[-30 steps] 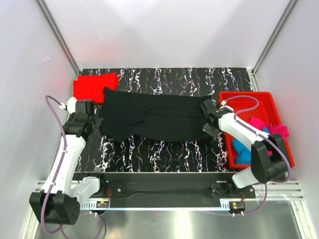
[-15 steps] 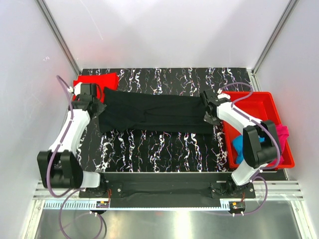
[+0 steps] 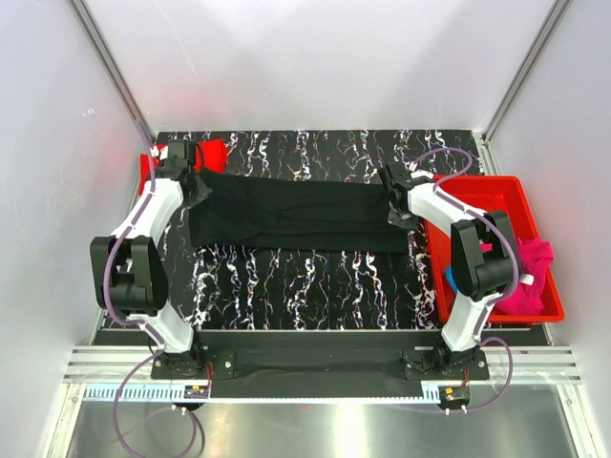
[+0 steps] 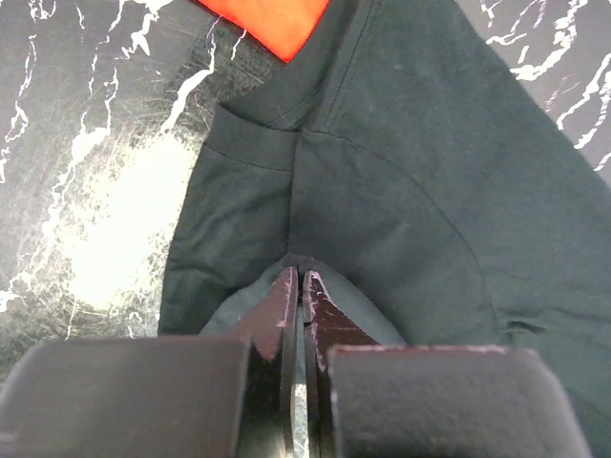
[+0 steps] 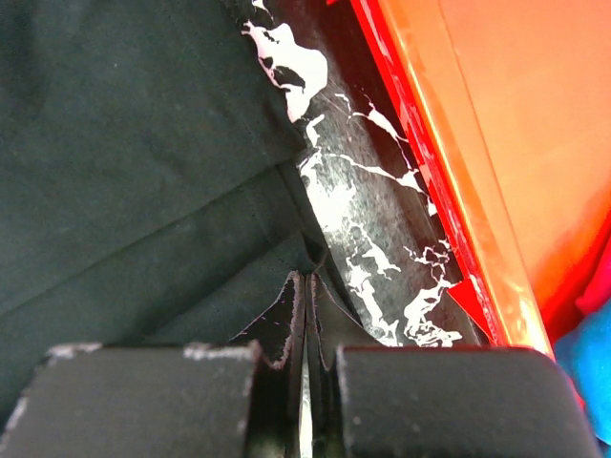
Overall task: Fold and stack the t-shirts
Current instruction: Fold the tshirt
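Note:
The black t-shirt (image 3: 296, 215) lies folded lengthwise across the middle of the table. My left gripper (image 3: 196, 183) is shut on its far left edge, seen in the left wrist view (image 4: 301, 277). My right gripper (image 3: 393, 191) is shut on its far right edge (image 5: 305, 272). The red t-shirt (image 3: 208, 151) lies folded at the far left corner, partly under my left arm; its corner shows in the left wrist view (image 4: 272, 21). The magenta t-shirt (image 3: 533, 272) and the bright blue t-shirt (image 3: 451, 279) lie in the red bin.
The red plastic bin (image 3: 496, 196) stands at the right edge of the table, its wall close to my right gripper (image 5: 449, 162). White enclosure walls stand on all sides.
Both grippers carried the near edge of the black t-shirt toward the back, folding it over itself into a narrower band. Both arms now reach farther back.

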`<state>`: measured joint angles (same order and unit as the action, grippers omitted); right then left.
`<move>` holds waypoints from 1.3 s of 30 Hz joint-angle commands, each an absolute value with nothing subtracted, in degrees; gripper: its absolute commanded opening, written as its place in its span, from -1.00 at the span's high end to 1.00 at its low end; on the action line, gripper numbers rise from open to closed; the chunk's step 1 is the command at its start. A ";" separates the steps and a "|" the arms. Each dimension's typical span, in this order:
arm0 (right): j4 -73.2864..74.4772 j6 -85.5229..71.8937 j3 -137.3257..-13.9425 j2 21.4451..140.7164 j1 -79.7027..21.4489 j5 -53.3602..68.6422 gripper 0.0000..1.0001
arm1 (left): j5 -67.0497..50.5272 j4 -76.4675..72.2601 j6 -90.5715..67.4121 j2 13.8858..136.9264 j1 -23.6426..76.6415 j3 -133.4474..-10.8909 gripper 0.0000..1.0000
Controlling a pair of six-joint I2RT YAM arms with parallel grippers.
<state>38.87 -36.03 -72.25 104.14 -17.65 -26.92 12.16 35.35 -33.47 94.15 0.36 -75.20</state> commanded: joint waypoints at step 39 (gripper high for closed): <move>44.12 -35.51 -82.35 108.54 -15.73 -29.45 1.00 | 25.59 37.62 -31.73 98.69 0.00 -84.37 1.00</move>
